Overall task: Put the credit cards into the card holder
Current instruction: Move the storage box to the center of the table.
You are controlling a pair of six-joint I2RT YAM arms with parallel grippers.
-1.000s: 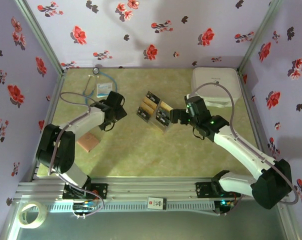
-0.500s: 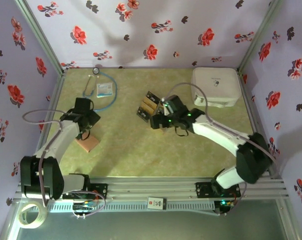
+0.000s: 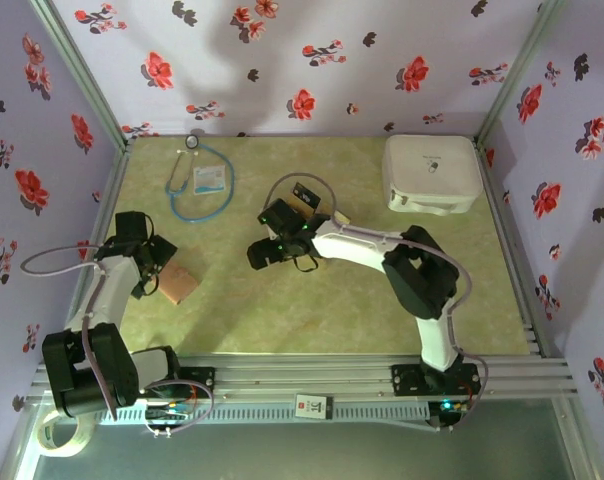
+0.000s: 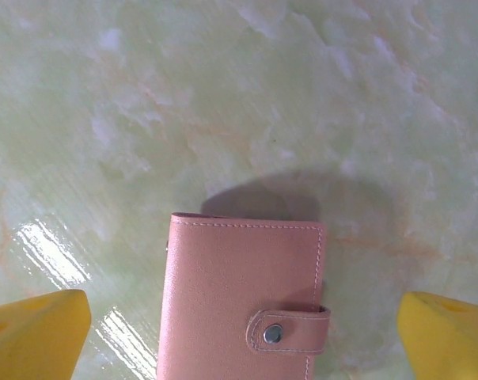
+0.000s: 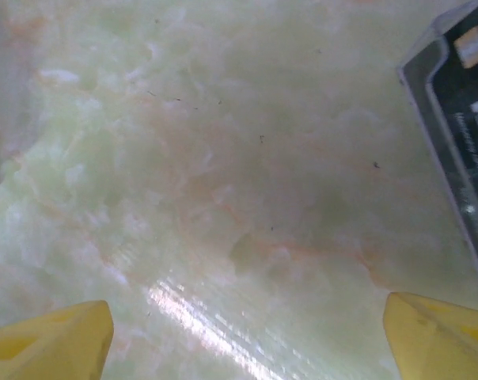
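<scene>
Tabletop (image 4: 223, 95): left gripper (image 4: 243, 336) gapes wide astride card holder (image 4: 223, 277).

Matt leather card holder (image 4: 239, 293) w/ metal snap (image 4: 273, 334); glossy table (image 4: 223, 95).

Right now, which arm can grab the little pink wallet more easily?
Left. The left gripper, open, hangs right above the closed card holder, straddling it. The right gripper is away by the credit cards.
</scene>
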